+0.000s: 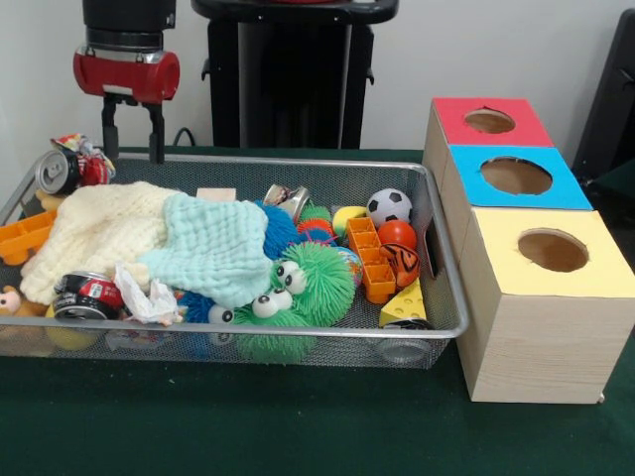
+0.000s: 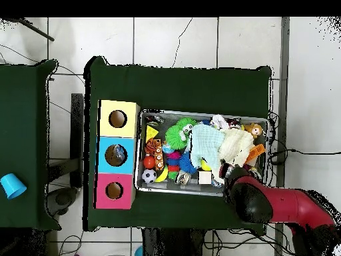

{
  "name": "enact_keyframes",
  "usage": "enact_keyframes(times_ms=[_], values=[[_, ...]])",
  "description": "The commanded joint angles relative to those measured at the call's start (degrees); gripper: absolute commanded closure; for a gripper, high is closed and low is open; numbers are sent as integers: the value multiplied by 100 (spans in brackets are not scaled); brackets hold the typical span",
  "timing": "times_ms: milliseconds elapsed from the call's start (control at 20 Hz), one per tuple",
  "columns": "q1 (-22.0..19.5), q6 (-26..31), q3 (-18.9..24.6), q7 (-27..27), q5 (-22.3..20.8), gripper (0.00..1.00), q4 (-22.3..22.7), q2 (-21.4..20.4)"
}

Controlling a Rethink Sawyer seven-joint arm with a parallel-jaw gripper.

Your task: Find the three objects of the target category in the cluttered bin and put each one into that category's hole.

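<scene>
The wire mesh bin (image 1: 298,161) lies on the green table, full of toys; it also shows in the overhead view (image 2: 200,112). No see-through bottle with a blue label shows clearly. A pale clear shape (image 1: 402,349) lies low behind the mesh at the near right corner, under a yellow cheese wedge (image 1: 405,302); I cannot tell what it is. My gripper (image 1: 132,134) hangs open and empty above the bin's far left corner. In the overhead view my red arm (image 2: 266,203) covers it. Three wooden boxes with round holes stand beside the bin: yellow (image 1: 541,297), blue (image 1: 516,193), red (image 1: 489,139).
A cream cloth (image 1: 94,233) and a mint cloth (image 1: 218,248) cover much of the bin's left half. Green spiky balls with eyes (image 1: 303,288), red-and-silver cans (image 1: 60,171) (image 1: 84,296), a soccer ball (image 1: 389,205), orange blocks (image 1: 369,260) and a crumpled wrapper (image 1: 149,302) lie around them.
</scene>
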Motion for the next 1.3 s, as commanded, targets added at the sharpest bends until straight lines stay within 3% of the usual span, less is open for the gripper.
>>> enact_keyframes(times_ms=[50, 550, 800, 1300], values=[[275, 215, 84, 64, 47, 0, 174, 128], [612, -947, -798, 265, -918, 0, -253, 1125], [117, -849, -387, -166, -975, 0, -201, 1215], [-893, -110, 599, -1000, -842, 0, -29, 1114]])
